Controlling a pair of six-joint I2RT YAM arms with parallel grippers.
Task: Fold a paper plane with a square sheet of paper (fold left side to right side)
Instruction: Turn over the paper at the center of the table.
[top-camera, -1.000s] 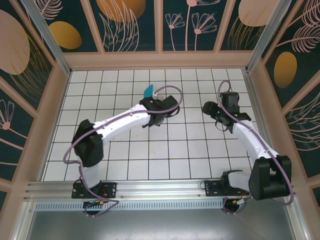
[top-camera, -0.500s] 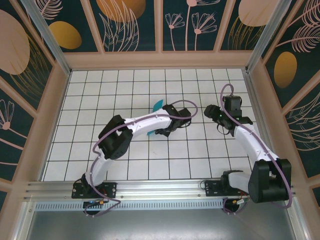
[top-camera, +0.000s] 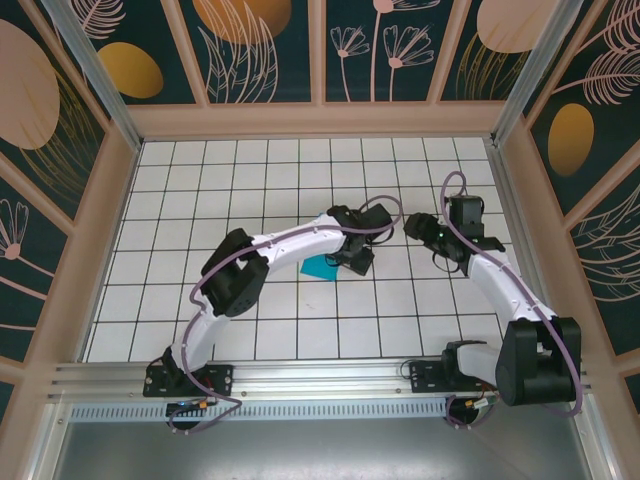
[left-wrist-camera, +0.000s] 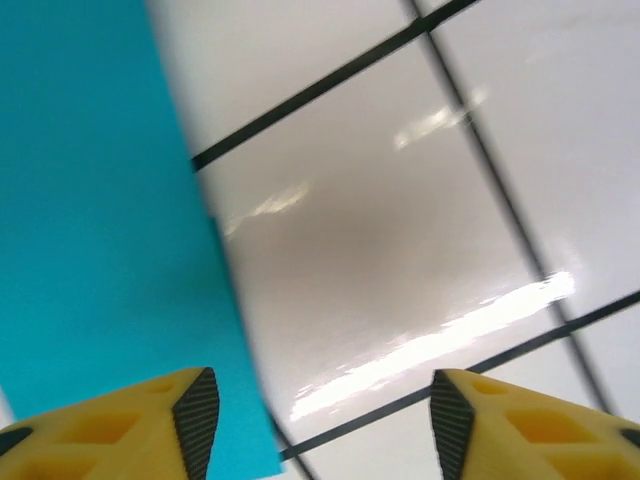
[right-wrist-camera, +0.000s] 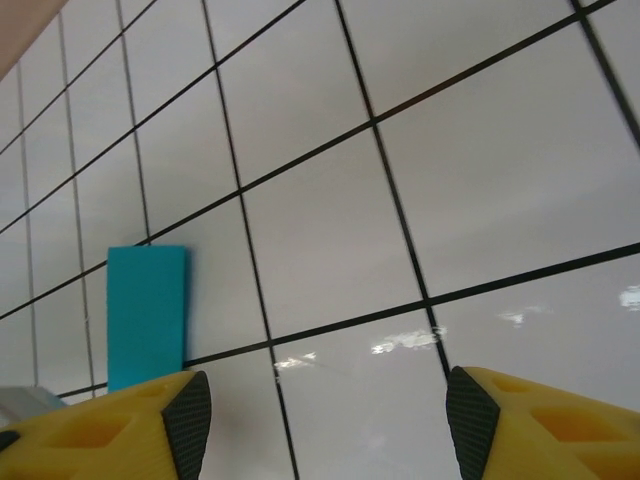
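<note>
Top view, centre of frame: teal paper (top-camera: 320, 268) is partly covered at its right by the left gripper (top-camera: 355, 260); creases are too small to be made out.

Left wrist view: paper is cut off by the left and upper edges (outline blurred).

Right wrist view, lower left: its lower end is hidden behind one finger (right-wrist-camera: 120, 430) of the right gripper (right-wrist-camera: 320, 420).

No writing, label or number can be read anywhere.

The paper plane (top-camera: 322, 268) lies just left of the left tool (top-camera: 356, 260).
</note>
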